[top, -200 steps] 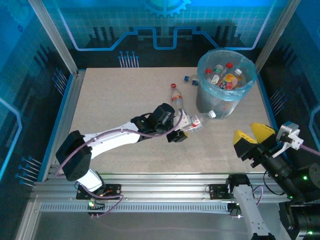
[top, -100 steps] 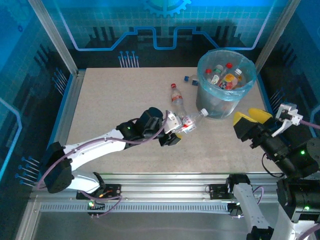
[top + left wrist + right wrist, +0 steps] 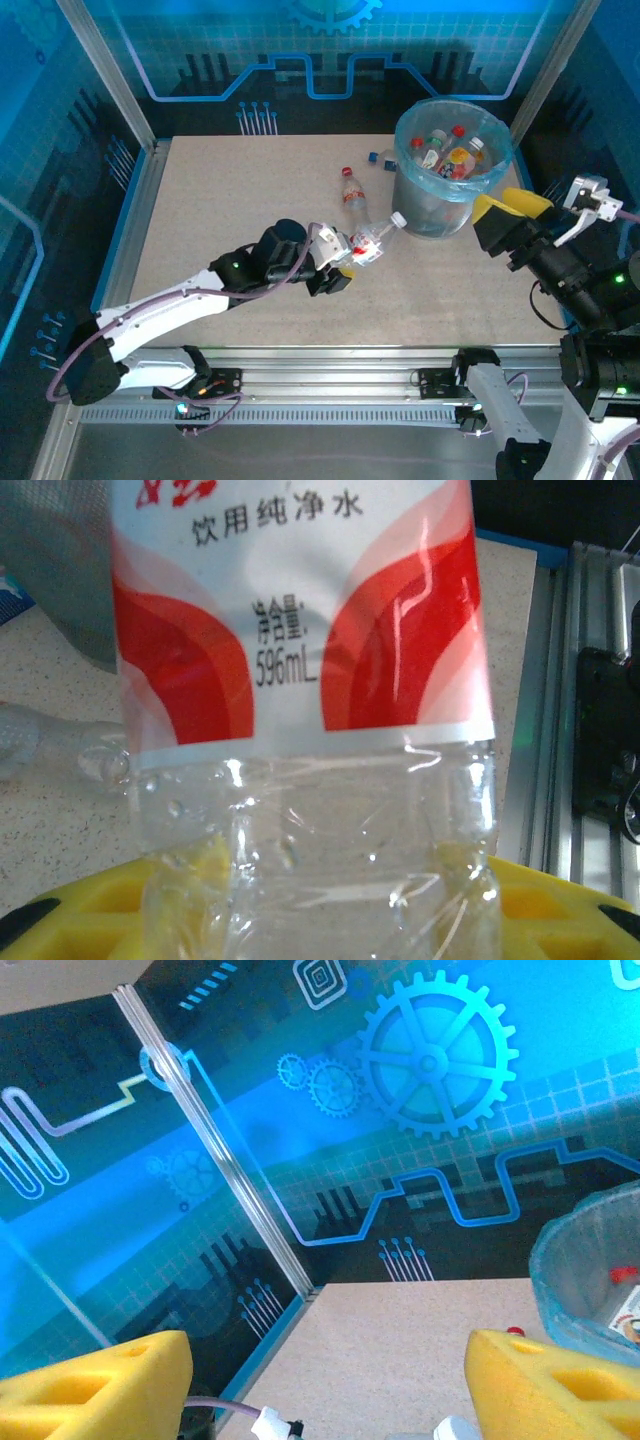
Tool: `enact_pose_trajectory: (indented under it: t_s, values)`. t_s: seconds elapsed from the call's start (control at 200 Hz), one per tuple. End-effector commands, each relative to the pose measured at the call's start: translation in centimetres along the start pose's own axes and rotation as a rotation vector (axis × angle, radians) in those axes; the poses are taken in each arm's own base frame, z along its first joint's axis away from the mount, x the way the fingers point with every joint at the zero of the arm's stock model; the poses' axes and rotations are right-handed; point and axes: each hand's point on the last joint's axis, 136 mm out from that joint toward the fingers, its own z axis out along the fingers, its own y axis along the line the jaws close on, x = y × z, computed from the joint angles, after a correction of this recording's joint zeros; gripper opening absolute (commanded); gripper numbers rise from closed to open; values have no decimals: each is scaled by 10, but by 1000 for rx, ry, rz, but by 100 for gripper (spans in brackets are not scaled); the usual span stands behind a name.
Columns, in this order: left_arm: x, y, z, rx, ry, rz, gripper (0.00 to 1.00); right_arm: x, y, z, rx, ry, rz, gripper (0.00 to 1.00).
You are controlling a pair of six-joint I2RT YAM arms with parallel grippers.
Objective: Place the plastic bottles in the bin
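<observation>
The left hand (image 3: 335, 265) is partly closed on a bottle (image 3: 366, 243). It grips the clear lower body just below the red-and-white label. In the left wrist view the plastic is dented between the yellow fingers (image 3: 560, 910).

Over the last second the hand has drawn back towards its own base, carrying the bottle with it. The white cap lay close to the foot of the bin (image 3: 432, 215). It now stands apart from the bin and points at its wall. The bin is ahead of the hand, beyond the cap. The grip is judged secure. The bottle has yet to be raised over the rim and released.

The right hand (image 3: 508, 214) has moved forward and now sits just beside the bin. Its fingers are wide apart and hold nothing.

A second bottle (image 3: 351, 190) lies on the tabletop (image 3: 230, 200) ahead of the left hand, near the bin. Several other bottles (image 3: 455, 155) already lie inside the bin. The task is judged well advanced, with at least two bottles still to go in.
</observation>
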Motion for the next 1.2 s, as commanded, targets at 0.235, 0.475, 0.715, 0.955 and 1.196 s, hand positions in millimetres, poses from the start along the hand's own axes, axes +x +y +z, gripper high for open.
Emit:
enact_pose_trajectory:
  t_s: [0.235,0.475,0.715,0.955,1.196]
  values:
    - [-18,-4,-36,-23,-115,-35,45,-40,18,16,-70,-42,-13,74]
    - [-43,-7,-51,-18,-243,-35,45,-38,11,38,-100,29,77,75]
    - [-93,-5,-58,-12,-378,-20,43,0,-14,69,-66,168,192,75]
    - [-123,-9,-57,26,-447,10,43,65,-3,126,-49,388,100,75]
    - [-130,-9,-56,26,-467,17,44,86,-6,152,15,429,34,76]
